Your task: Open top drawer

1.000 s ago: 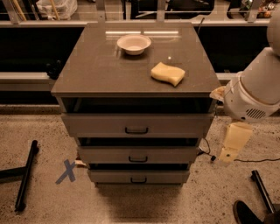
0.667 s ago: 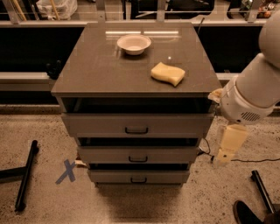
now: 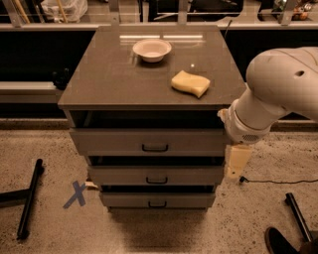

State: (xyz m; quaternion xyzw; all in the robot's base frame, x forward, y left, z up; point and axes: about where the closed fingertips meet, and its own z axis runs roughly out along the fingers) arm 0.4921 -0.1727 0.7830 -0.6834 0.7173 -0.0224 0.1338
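Hanging claw right of top drawer, bowl and sponge above

1. Cut off at the right edge: arm, above the gripper hanging just right of the cabinet.
2. Lost in shadow: inside of the top drawer.
3. Cut off at the near right corner: dark shape, impossible to identify.
4. Cut off at the far edge: bag.

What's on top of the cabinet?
A bowl and a sponge, apart. What the top drawer below holds is hidden. The pincer hangs by the right side of the cabinet.
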